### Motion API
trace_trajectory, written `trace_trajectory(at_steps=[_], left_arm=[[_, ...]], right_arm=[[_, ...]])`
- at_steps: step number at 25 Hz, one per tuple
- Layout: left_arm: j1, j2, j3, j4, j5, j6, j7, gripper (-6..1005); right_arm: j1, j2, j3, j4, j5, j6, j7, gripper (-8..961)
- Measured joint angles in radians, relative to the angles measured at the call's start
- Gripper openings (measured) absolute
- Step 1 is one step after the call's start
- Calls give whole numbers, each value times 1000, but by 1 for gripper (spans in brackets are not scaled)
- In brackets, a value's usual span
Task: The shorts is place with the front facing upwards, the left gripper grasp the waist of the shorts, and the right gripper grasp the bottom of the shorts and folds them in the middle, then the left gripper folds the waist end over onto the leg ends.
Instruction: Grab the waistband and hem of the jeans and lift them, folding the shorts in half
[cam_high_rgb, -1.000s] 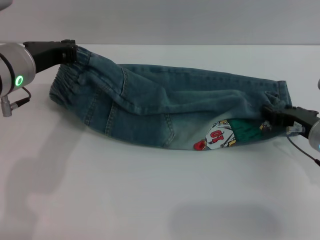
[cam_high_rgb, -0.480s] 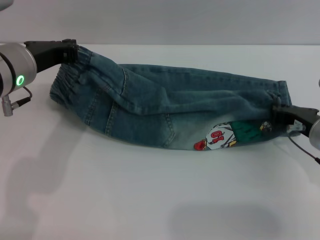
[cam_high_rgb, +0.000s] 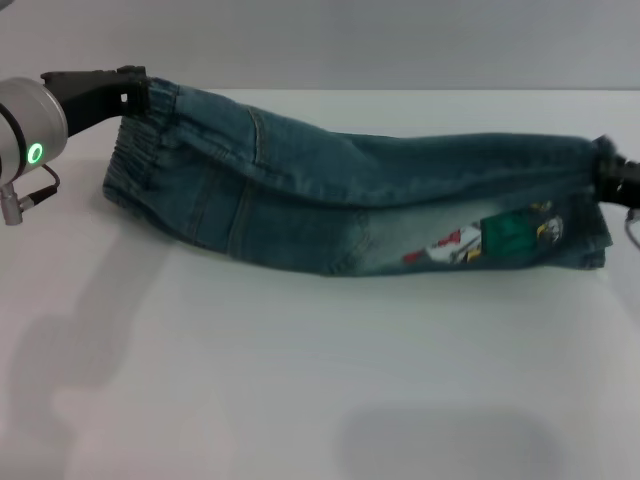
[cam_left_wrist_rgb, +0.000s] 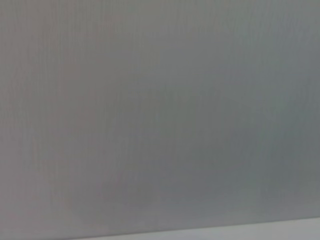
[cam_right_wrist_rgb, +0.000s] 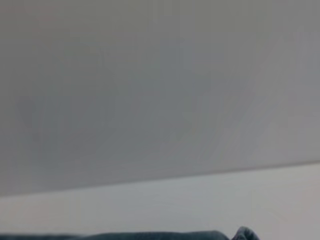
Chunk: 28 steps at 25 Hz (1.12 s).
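Observation:
Blue denim shorts (cam_high_rgb: 330, 195) with a coloured cartoon patch near the leg end lie stretched across the white table (cam_high_rgb: 300, 380) in the head view. My left gripper (cam_high_rgb: 138, 87) is at the far left, shut on the elastic waist, which is lifted a little. At the right edge of that view my right gripper (cam_high_rgb: 612, 176) is shut on the leg end, holding its top layer up. A thin strip of the denim (cam_right_wrist_rgb: 150, 235) shows in the right wrist view. The left wrist view shows only a grey wall and a strip of the white table.
The white table extends bare in front of the shorts, toward me. A grey wall (cam_high_rgb: 400, 40) runs behind the table's far edge.
My right gripper has moved right and clearly up with the leg end, pulling the shorts longer and flatter. The left gripper has risen slightly with the waist.

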Motion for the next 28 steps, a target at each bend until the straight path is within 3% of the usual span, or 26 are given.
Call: trace_trajectory(at_steps=[19, 24, 28], left_arm=[[-65, -2, 1, 119, 0, 104, 0, 46], [-123, -2, 0, 199, 0, 135, 0, 46], [-161, -4, 18, 302, 2, 260, 0, 46]], right_arm=[[14, -3, 84, -6, -12, -45, 0, 115], [63, -4, 102, -85, -12, -68, -1, 137], [136, -7, 117, -220, -14, -137, -73, 155]])
